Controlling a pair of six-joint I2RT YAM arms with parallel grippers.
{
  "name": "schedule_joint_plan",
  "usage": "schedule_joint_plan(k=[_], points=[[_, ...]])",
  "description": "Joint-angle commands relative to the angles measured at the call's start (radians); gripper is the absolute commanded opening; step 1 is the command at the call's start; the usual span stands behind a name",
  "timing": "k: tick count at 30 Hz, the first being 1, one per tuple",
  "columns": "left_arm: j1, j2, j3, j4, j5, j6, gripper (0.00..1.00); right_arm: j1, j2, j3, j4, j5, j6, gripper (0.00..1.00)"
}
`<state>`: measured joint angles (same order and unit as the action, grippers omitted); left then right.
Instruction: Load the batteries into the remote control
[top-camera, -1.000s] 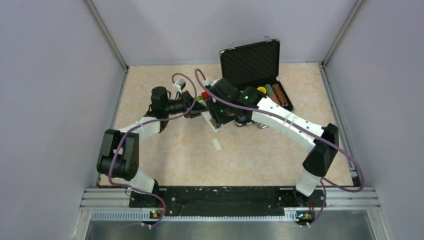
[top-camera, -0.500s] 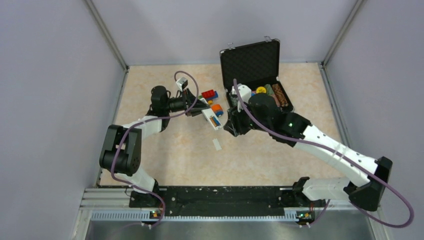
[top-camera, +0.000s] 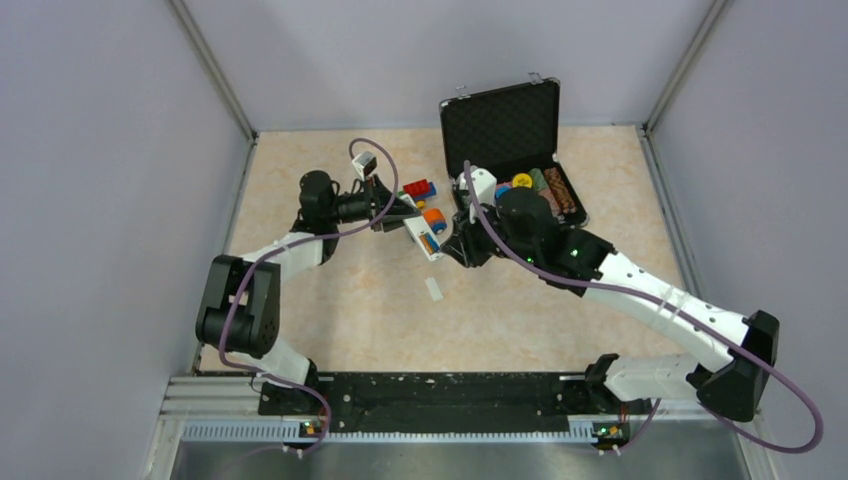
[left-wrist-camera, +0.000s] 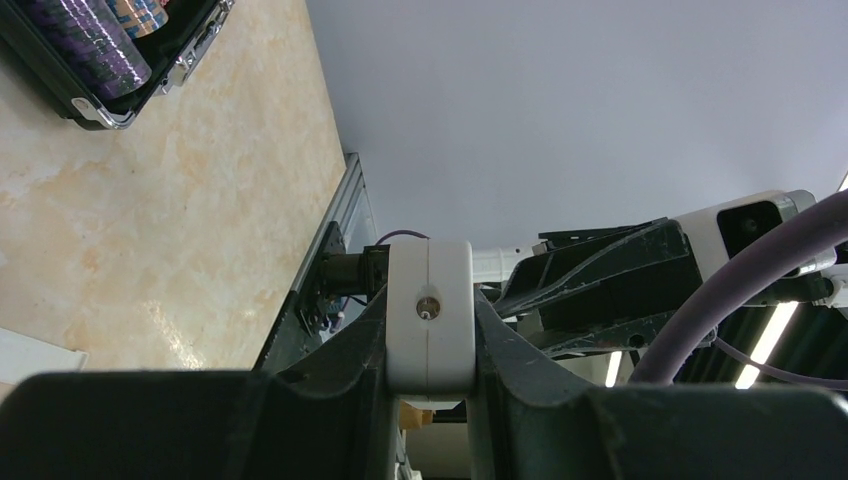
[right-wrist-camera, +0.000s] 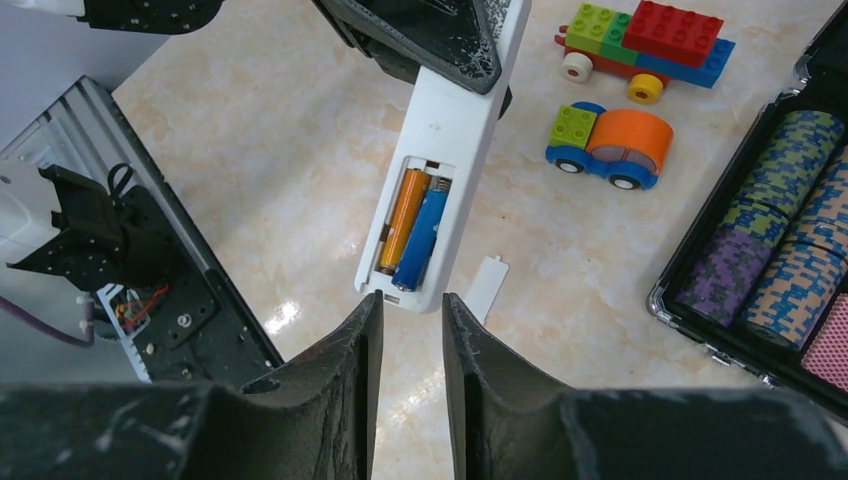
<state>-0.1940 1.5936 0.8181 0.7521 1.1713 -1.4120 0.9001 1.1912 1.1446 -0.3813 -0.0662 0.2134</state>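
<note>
The left gripper (left-wrist-camera: 428, 335) is clamped on one end of the slim white rectangular plastic remote control (right-wrist-camera: 455, 130). In the top view it holds the remote control a little toward 12 o'clock from the centre of the beige marbled table (top-camera: 350, 300), with the open compartment facing the right wrist camera. Two thin cylinders lie side by side in that compartment: the orange-brown battery (right-wrist-camera: 404, 220) sits at 9 o'clock of the blue battery (right-wrist-camera: 424, 238). The right gripper (right-wrist-camera: 405, 315) hangs at 3 o'clock of the remote control's open end, its fingers a narrow gap apart with nothing between them. A small flat white cover piece (right-wrist-camera: 487, 287) lies on the table at 6 o'clock of the compartment. At 12 o'clock stand an orange-and-blue brick toy car (right-wrist-camera: 612, 145) and a red, green and blue brick toy truck (right-wrist-camera: 650, 40). An open black hard case (top-camera: 500, 125) holding stacked chips is at 3 o'clock.
</note>
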Motion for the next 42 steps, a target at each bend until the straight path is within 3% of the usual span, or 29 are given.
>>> schedule_joint_plan(k=[1,5,42], points=[[-0.005,-0.049,0.027,0.038,0.017,0.002,0.0,-0.003,0.017,0.009,0.044,-0.017,-0.021,0.24],[-0.005,-0.048,0.029,0.035,0.013,0.004,0.0,-0.003,0.032,0.017,0.035,-0.018,-0.024,0.17],[-0.019,-0.088,0.01,-0.016,0.02,0.034,0.0,-0.003,0.113,0.018,0.048,0.087,0.044,0.11]])
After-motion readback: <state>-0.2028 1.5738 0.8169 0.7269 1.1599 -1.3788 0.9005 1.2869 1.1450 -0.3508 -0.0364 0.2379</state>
